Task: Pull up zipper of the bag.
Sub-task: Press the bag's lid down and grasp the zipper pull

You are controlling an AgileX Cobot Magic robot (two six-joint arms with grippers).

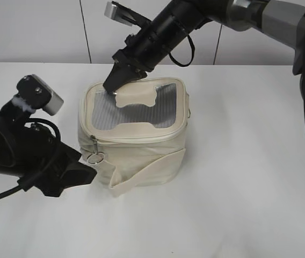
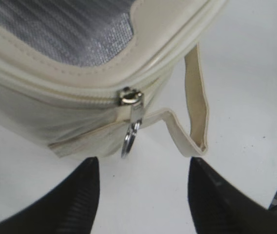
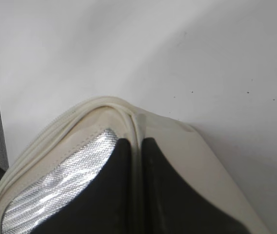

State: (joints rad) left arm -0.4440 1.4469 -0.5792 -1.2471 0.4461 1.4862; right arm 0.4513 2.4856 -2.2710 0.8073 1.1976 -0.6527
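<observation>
The right gripper (image 3: pixel 134 195) pinches the bag (image 1: pixel 136 156) rim (steadying it); the left gripper (image 2: pixel 143 195), jaws apart, hasn't grasped the zipper pull (image 2: pixel 131 124).

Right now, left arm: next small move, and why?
Probably ease the left gripper forward and close on the ring pull. Its jaws stand open with the ring hanging free between and just beyond them, untouched. The right gripper is already shut on the bag's top rim, bracing it, so the slider can be pulled once gripped.
</observation>
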